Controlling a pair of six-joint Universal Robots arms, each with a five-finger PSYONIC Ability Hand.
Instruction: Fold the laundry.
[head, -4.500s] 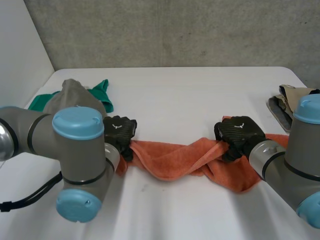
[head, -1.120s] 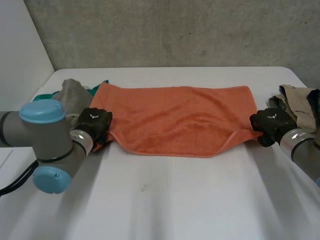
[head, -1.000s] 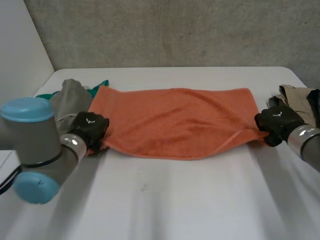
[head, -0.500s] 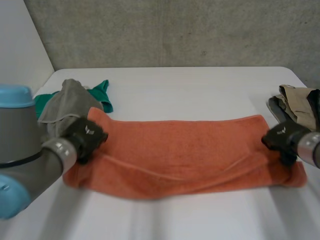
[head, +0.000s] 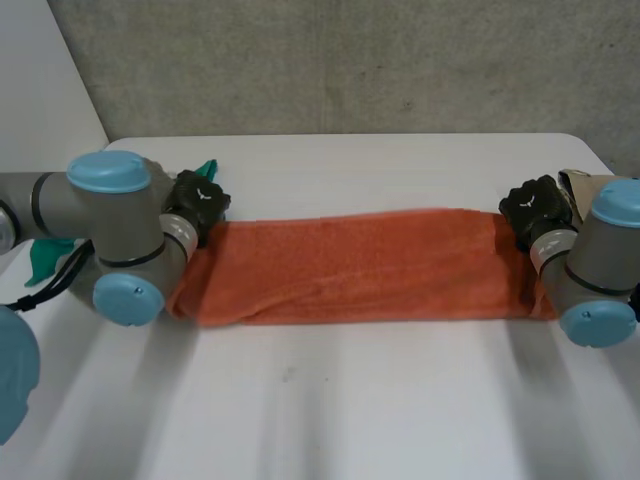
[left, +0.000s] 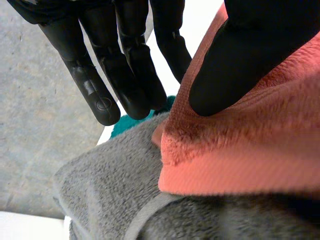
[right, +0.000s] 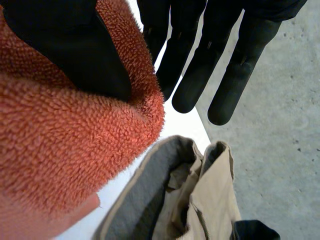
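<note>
Head view: orange towel lying as long folded strip across white table, left hand sitting at far-left corner, right hand at far-right corner.
Left wrist view: fingers stretching straight, towel corner held between them and thumb; grey cloth lying underneath.
Right wrist view: fingers reaching straight, gripping towel's edge against thumb; beige garment lying just beside.

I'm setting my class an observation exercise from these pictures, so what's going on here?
A two-armed robot is folding laundry. An orange towel lies as a long folded strip across the white table, with the left hand at one end and the right hand at the other. Each hand's fingers are straight, with the towel held between them and the thumb. A grey cloth and a green cloth lie by the left hand, a beige garment by the right.
</note>
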